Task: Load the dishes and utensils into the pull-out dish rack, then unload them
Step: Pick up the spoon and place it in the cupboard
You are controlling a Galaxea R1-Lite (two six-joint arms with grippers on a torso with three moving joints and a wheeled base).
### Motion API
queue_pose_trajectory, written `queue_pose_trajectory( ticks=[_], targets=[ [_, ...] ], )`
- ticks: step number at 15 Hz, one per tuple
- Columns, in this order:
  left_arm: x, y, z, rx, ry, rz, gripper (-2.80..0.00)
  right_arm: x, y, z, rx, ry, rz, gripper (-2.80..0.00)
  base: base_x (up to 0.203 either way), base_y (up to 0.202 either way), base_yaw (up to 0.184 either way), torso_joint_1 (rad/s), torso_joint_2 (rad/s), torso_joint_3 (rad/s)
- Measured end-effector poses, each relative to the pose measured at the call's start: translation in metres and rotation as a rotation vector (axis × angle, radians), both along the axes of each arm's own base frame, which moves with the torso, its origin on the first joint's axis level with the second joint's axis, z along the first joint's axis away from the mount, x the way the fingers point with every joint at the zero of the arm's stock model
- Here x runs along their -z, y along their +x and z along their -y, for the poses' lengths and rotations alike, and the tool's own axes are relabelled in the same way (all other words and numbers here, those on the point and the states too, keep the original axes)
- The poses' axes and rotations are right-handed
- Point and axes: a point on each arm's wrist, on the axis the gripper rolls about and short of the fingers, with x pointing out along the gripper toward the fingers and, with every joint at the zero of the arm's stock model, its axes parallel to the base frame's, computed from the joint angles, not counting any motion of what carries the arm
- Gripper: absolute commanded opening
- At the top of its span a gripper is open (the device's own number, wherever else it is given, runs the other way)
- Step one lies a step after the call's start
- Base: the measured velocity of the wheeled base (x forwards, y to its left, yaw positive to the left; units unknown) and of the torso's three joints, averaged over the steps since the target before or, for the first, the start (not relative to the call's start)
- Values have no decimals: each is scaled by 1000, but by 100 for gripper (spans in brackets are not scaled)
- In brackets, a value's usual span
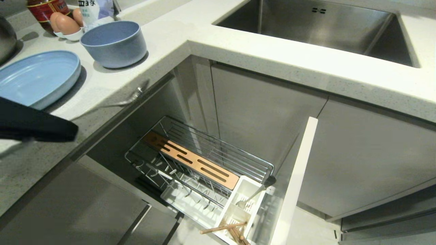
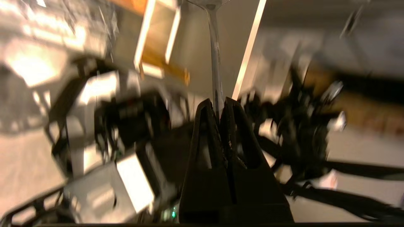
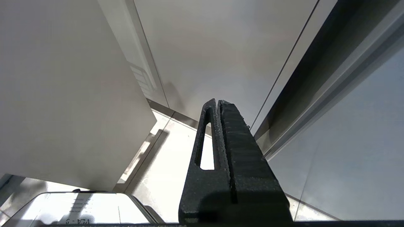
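Note:
My left gripper (image 1: 69,128) (image 2: 217,102) is shut on the handle of a silver spoon (image 1: 134,97) (image 2: 214,56), which sticks out over the counter's front edge, blurred. On the counter sit the pale blue plate (image 1: 37,76) and the bowl (image 1: 114,42). Below, the pull-out dish rack (image 1: 211,146) stands open, with its wooden strip (image 1: 190,160) and flat front panel (image 1: 296,180). Its white caddy (image 1: 250,185) holds the wooden chopsticks (image 1: 224,227) and another metal utensil (image 1: 255,194). My right gripper (image 3: 217,101) is shut on nothing, low beside the cabinet fronts.
A steel sink (image 1: 323,27) is set in the counter at the back right. Eggs in a small dish (image 1: 66,23), a dark bottle (image 1: 42,8) and a steel pot (image 1: 5,37) stand behind the plate. Grey cabinet doors (image 1: 265,119) flank the open rack.

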Motion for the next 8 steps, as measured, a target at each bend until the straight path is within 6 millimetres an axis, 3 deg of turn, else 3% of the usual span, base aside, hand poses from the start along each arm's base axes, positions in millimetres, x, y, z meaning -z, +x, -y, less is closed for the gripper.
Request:
queue_pose_trajectory(
  ticks=[8],
  targets=[
    [68, 48, 90, 151, 299, -296, -280, 0, 0, 0, 0, 0, 0, -280, 0, 0, 0, 0, 0, 0]
  ],
)
